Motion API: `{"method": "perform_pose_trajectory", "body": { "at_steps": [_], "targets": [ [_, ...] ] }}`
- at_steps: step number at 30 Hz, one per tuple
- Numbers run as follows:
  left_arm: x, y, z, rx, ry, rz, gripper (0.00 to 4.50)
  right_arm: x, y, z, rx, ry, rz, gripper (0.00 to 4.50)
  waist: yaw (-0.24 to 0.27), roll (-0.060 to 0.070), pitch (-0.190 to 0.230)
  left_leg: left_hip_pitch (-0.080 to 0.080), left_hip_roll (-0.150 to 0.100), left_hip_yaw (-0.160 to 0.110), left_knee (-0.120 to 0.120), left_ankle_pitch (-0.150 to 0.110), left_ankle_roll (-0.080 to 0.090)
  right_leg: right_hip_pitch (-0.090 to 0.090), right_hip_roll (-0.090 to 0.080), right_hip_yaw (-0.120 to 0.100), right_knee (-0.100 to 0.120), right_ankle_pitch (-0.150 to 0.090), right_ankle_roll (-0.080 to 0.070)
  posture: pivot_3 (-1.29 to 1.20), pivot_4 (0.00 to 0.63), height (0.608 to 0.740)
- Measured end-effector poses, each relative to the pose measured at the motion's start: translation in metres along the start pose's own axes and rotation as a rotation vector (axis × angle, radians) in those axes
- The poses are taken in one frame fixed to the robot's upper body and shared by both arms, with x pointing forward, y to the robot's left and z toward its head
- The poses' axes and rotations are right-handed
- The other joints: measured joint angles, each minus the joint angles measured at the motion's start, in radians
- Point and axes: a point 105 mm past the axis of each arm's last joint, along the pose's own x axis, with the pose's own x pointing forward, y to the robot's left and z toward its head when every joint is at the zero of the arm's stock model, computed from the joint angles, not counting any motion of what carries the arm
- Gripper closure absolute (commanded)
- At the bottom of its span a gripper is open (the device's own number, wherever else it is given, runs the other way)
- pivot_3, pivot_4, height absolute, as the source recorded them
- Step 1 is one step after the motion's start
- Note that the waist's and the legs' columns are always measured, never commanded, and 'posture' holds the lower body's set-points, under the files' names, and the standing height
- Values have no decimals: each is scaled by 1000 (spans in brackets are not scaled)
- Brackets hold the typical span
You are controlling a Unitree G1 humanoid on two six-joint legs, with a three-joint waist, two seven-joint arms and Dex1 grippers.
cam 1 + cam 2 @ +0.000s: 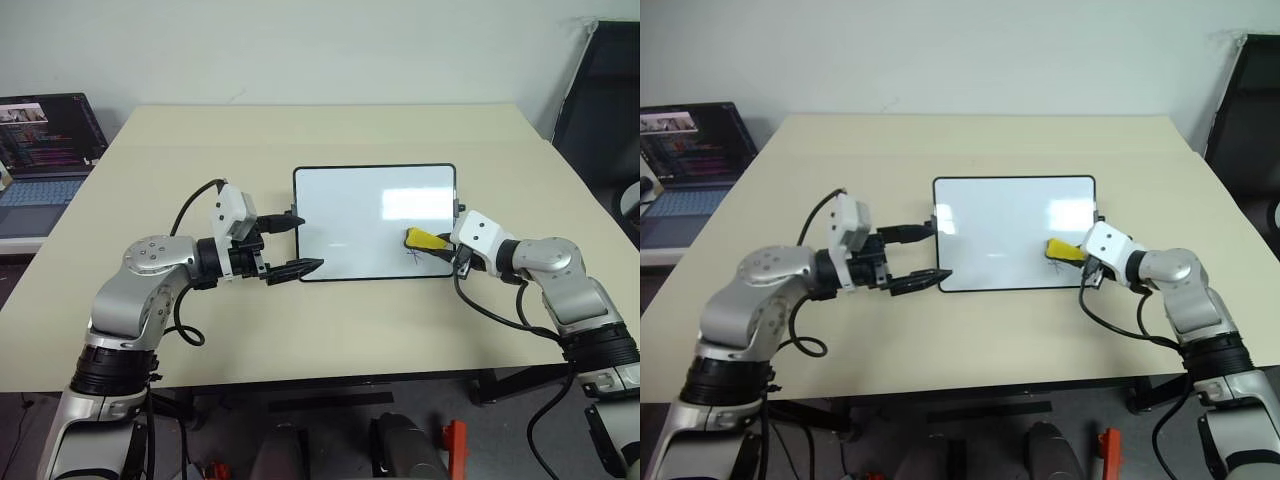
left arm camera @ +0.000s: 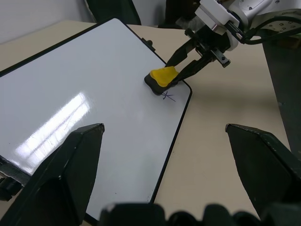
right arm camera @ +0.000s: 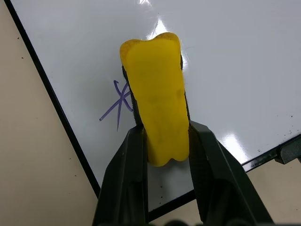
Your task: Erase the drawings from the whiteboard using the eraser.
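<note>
The whiteboard point(image 1: 350, 215) lies flat at the middle of the table. A small blue star drawing point(image 3: 117, 103) sits near the board's front right corner, also seen as a faint star mark point(image 1: 415, 256). My right gripper point(image 1: 434, 244) is shut on the yellow eraser point(image 1: 422, 239), whose dark base rests on the board just beside the star point(image 2: 168, 96). The eraser point(image 3: 157, 99) is pinched between both black fingers. My left gripper point(image 1: 298, 245) is open, its two fingers straddling the board's left edge with nothing between them.
An open laptop point(image 1: 45, 150) stands on a side surface at the far left. A dark chair point(image 1: 600, 100) is at the back right. The beige table point(image 1: 330, 330) has bare room in front of and behind the board.
</note>
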Motion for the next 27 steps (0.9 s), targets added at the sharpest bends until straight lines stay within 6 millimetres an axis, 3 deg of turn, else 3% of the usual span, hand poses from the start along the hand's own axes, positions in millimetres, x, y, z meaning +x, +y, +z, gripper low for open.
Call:
{"method": "perform_pose_trajectory", "body": {
  "at_steps": [10, 16, 22, 27],
  "targets": [
    [0, 1, 0, 0, 0, 3, 0, -3, -36, -1, -52, 42, -160, 3662, -1, 0, 0, 0, 0, 1, 1, 2, 0, 0, 0, 1, 0, 1, 0, 0, 150, 740],
    [1, 3, 3, 15, -13, 5, 0, -4, -32, 1, -60, 34, -151, 3662, 0, 0, 0, 0, 0, 0, 1, 2, 0, 0, 0, 1, 0, 2, 1, 0, 150, 740],
    [3, 5, 3, 8, -19, -1, 0, -5, -13, -2, -47, 45, -82, 3663, -1, 0, 0, 0, 0, 0, -2, 2, 0, 0, 0, 0, -1, 1, 0, 0, 150, 740],
    [4, 4, 2, 3, -23, -8, 0, -6, -12, -3, -46, 57, -74, 3663, 0, 0, 0, 0, 0, 0, -2, 2, 0, 0, 0, 0, -1, 1, 0, 0, 150, 740]
  ]
}}
